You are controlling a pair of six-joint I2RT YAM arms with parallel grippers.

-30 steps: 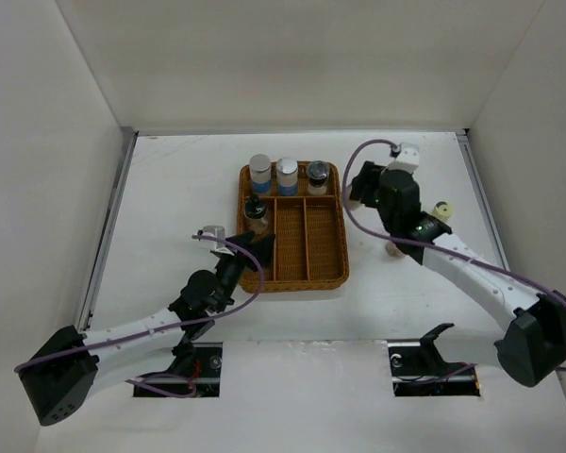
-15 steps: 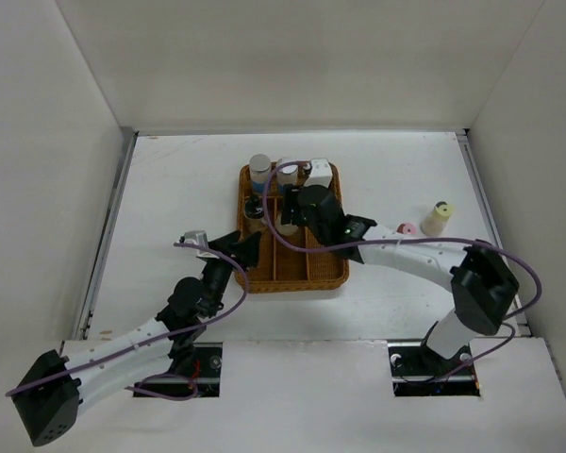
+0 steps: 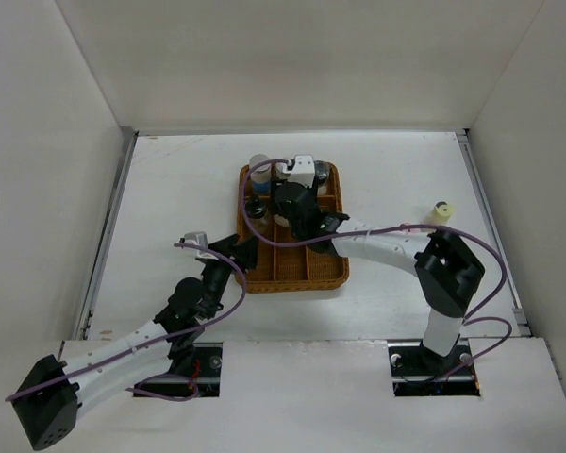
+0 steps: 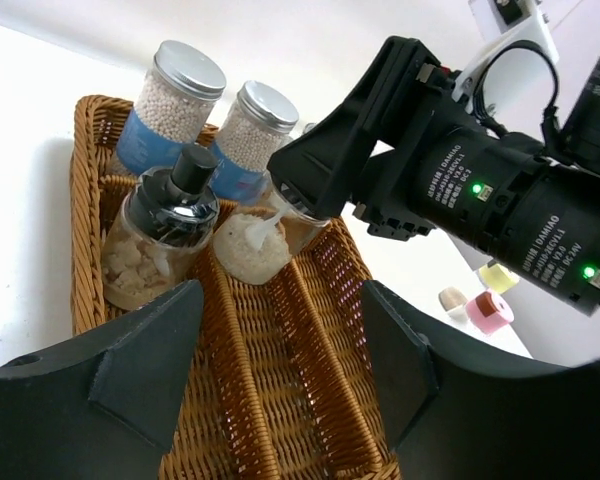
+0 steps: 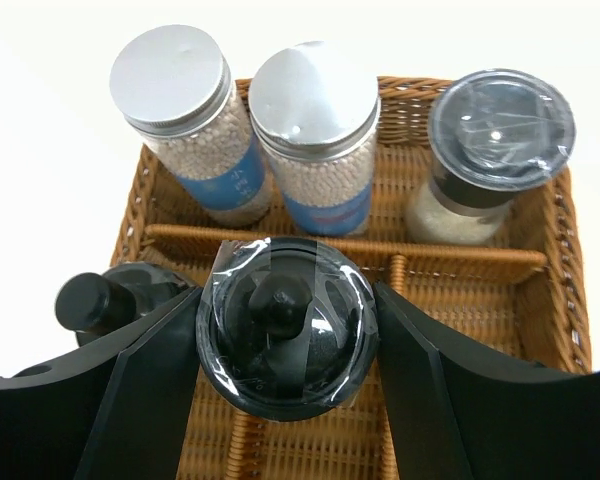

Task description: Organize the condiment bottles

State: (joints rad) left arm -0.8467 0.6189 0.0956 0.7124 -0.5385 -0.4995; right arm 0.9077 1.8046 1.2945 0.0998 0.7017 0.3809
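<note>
My right gripper (image 5: 285, 340) is shut on a dark-lidded jar (image 5: 285, 335) of whitish grains (image 4: 252, 245), low over the far end of the wicker tray's (image 3: 297, 279) middle lane. Two silver-capped, blue-label jars (image 5: 185, 110) (image 5: 315, 130) stand in the tray's back row with another dark-lidded jar (image 5: 495, 150). A dark-lidded jar (image 4: 165, 235) stands in the left lane. My left gripper (image 4: 275, 370) hangs open and empty over the tray's near end (image 3: 234, 253). The cream-capped bottle (image 3: 441, 212) and the pink-capped one (image 4: 490, 310) stand on the table right of the tray.
My right arm (image 3: 387, 243) stretches from the right across the tray's right edge and hides the pink-capped bottle from above. White walls close in the table (image 3: 179, 189) at the back and sides. A small beige jar (image 4: 450, 298) stands by the pink-capped one.
My right gripper has swung left from beside the tray to over its middle lane, carrying the dark-lidded jar. My left arm has drawn back slightly to the left.
</note>
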